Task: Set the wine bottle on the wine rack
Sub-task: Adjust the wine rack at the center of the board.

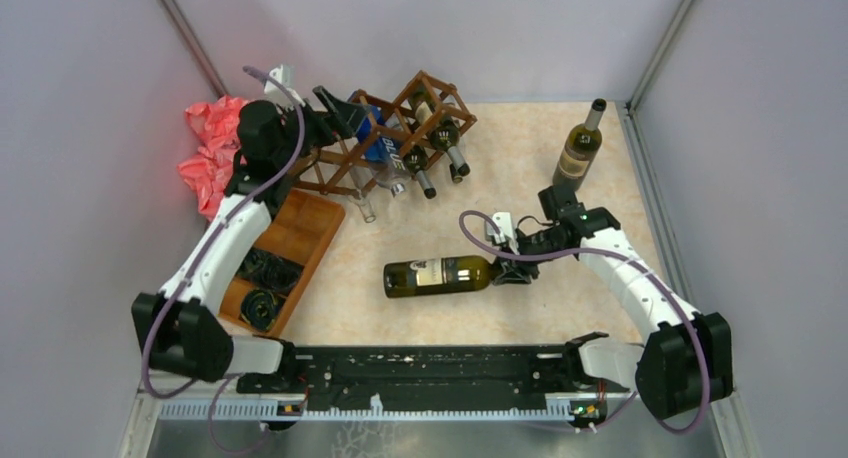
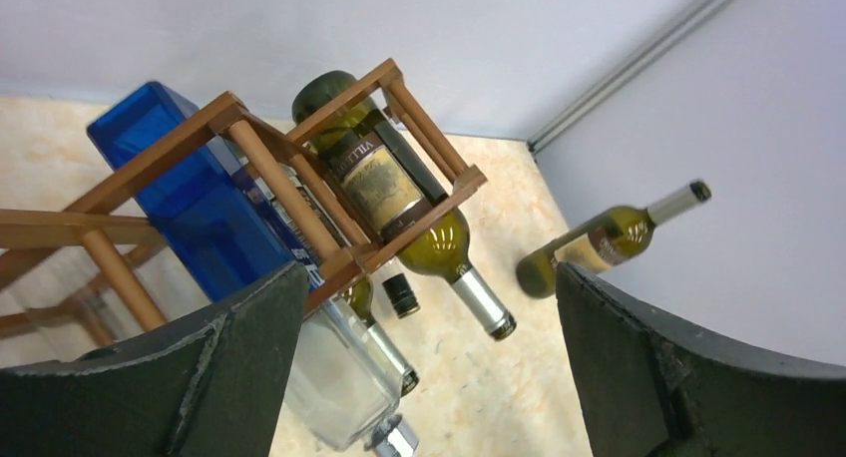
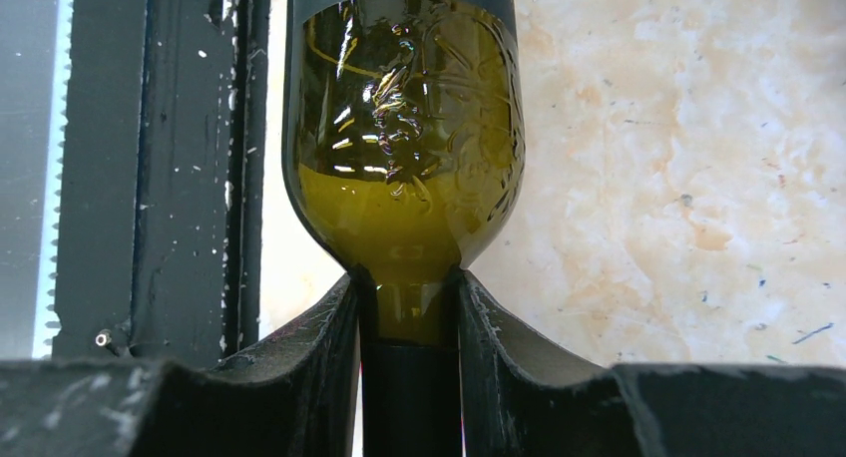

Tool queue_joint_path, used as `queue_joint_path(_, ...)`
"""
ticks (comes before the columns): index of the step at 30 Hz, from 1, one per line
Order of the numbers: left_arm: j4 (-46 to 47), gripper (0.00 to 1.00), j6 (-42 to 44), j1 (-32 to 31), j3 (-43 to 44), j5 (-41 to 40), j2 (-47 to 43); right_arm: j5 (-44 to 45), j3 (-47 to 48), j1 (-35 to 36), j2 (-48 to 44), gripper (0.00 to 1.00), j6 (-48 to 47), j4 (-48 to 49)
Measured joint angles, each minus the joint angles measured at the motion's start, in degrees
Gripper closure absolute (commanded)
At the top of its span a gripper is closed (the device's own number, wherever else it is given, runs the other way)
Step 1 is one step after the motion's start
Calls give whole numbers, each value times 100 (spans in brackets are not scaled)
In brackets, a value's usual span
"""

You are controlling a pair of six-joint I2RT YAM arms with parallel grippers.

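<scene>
A green wine bottle [image 1: 440, 275] is held on its side above the middle of the table, neck pointing right. My right gripper [image 1: 510, 268] is shut on that neck; the right wrist view has the bottle [image 3: 404, 138] shoulder just ahead of the gripper [image 3: 409, 327]. The dark brown wine rack [image 1: 397, 104] stands at the back left and holds a blue bottle [image 1: 378, 143] and several wine bottles. My left gripper [image 1: 340, 113] hovers open above the rack's left part with nothing between its fingers [image 2: 249, 357]. In its view the rack [image 2: 170, 153] is close ahead.
Another wine bottle [image 1: 580, 148] stands upright at the back right, also visible as the bottle [image 2: 609, 239] in the left wrist view. A flat brown tray [image 1: 305, 223] with dark items lies at the left. A pink bag [image 1: 210, 153] sits against the left wall.
</scene>
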Motion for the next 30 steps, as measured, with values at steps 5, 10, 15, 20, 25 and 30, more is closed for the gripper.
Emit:
queue_joint_path(5,-63,1,837,4,-616,345,-1027,7,496,11,0,100,-125,-546)
queue_joint_path(10,-52,1,1362,2,-1311,592,-1991,162,772,11,0,100,-629,-1263)
queue_joint_path(15,-50,1,1690,2,-1965,691,-2726,409,933,44,0,100,-1040,-1836)
queue_joint_path(20,-59,1,1766,4,-2229,695,-3014,531,1123,376,-4,100,-588,-1650)
queue_joint_path(25,-79,1,1899,4,-2363,684,-3180,850,988,1290,-345,100,798,-614)
queue_joint_path(30,-122,1,2100,2,-2507,450,-3604,1307,304,2186,-1010,100,2599,927)
